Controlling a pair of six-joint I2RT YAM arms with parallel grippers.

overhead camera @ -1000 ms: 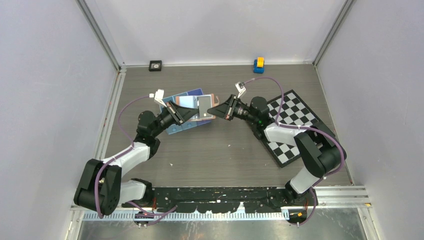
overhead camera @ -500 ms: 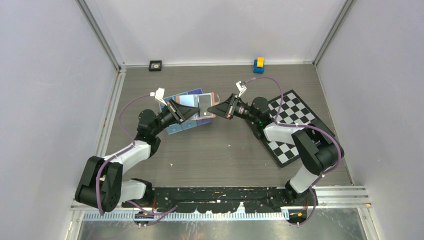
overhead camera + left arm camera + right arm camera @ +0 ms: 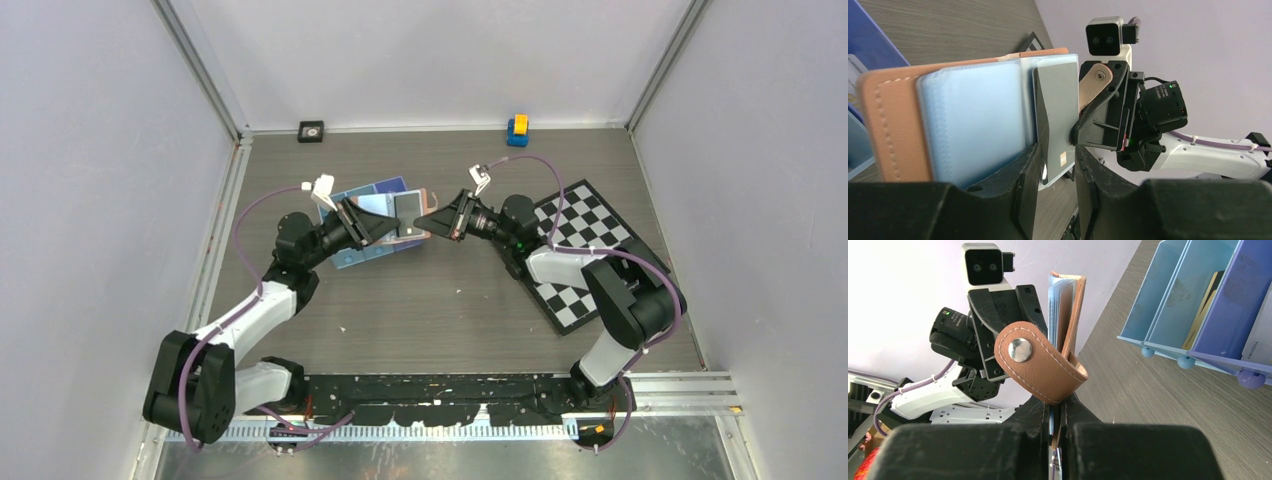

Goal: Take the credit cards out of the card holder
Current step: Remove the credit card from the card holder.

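You had the card holder held up mid-table over the right part of the blue tray, your right gripper clamped on its edge and your left gripper parted around the grey card, which was not yet out, while other cards lay in the tray.

A grey wood-grain tabletop carries everything. A blue divided tray lies left of the middle, askew to the edges; the right wrist view shows its pale blue and darker blue compartments with small ball knobs on their fronts. A black-and-white checkered board lies angled toward the right edge. Along the far edge sit a small black square object near the left corner and a blue-and-yellow toy toward the right corner.
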